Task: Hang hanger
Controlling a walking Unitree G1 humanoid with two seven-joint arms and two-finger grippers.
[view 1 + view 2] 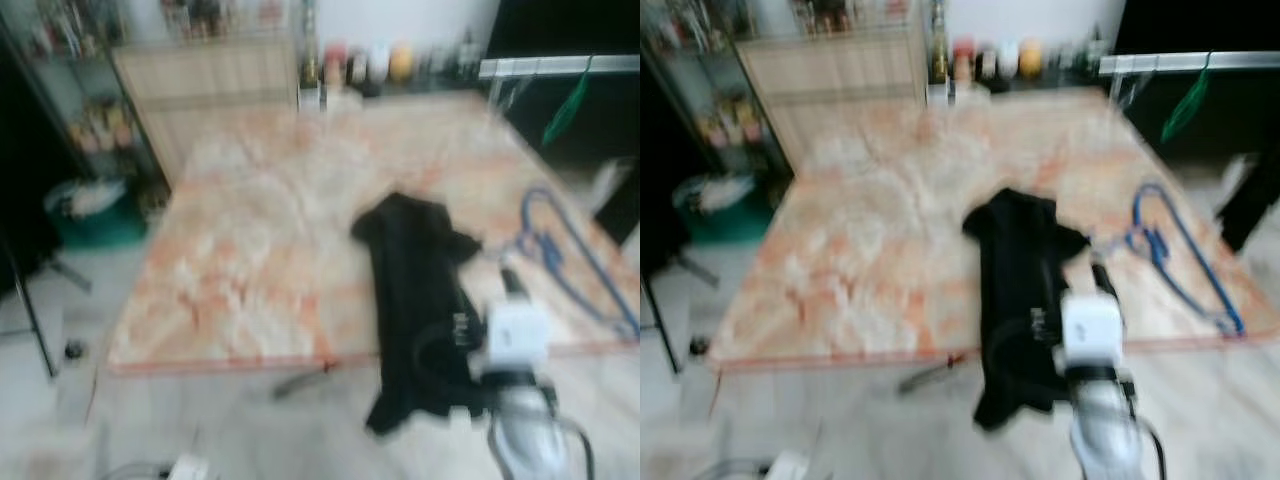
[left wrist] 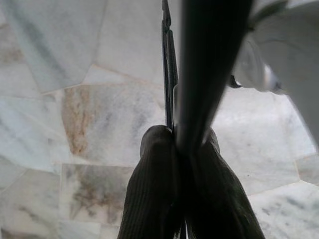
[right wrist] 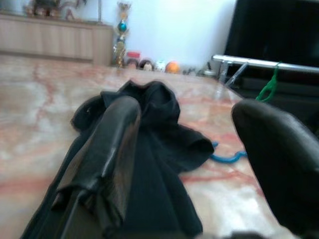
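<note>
Blue hanger point(image 1: 1175, 255) lies flat on pink marble tabletop point(image 1: 890, 250), near its right edge, hook end toward left side, long arm running to near right corner. Just left of it, black garment point(image 1: 1020, 290) crumpled, lower part draped over front edge. Green hanger point(image 1: 1185, 105) hangs on silver rail point(image 1: 1180, 62) beyond the far right corner.

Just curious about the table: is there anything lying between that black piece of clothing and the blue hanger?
No, just bare marble table separates the black garment from the blue hanger, shown in the eye views.
</note>
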